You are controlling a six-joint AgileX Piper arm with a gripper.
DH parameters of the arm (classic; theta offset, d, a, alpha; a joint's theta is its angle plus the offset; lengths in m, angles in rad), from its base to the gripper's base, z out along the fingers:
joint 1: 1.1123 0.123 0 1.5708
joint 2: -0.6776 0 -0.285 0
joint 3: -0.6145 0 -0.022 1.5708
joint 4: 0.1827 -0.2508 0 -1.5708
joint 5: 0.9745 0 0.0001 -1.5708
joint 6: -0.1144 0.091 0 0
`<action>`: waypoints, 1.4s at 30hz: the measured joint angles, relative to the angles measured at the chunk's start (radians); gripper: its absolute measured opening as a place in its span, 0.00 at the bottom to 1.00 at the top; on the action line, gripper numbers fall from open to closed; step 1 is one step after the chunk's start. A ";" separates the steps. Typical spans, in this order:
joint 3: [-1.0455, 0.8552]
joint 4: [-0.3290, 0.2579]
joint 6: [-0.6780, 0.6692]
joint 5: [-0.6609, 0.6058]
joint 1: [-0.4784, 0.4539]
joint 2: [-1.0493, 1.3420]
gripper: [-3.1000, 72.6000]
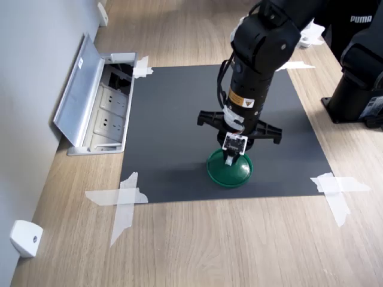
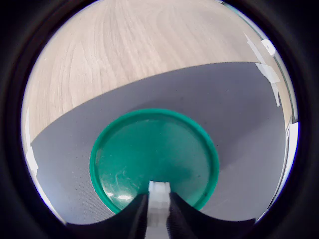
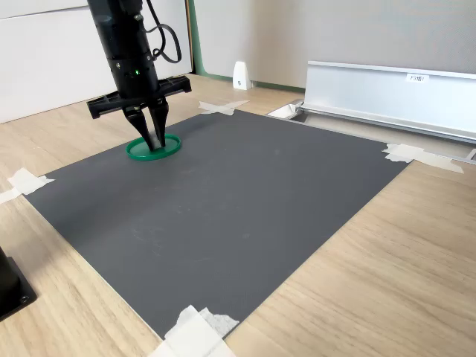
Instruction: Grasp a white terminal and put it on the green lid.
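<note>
Gripper [image 2: 158, 211] above the lid [image 2: 149, 149], a glossy round dark-green disc with raised rim, flat on a matte grey mat [image 1: 173, 119] taped to a wood-grain bench [image 1: 239, 239]. Black fingers [image 2: 133, 215] opening around the terminal [image 2: 159, 196], a tiny white block over the lid's inner edge.

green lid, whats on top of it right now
Over the green lid the tool is opening around the white terminal, low above its inner face. Whether the terminal touches the lid cannot be seen; its underside is hidden.
</note>
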 joint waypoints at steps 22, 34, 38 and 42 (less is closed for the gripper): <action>0.060 0.165 0.405 -0.038 0.000 0.547 0.62; 0.044 0.066 0.604 -0.047 -0.310 0.970 0.04; -0.014 0.053 0.628 0.016 -0.441 1.080 0.03; -0.132 0.017 0.652 0.072 -0.522 1.210 0.03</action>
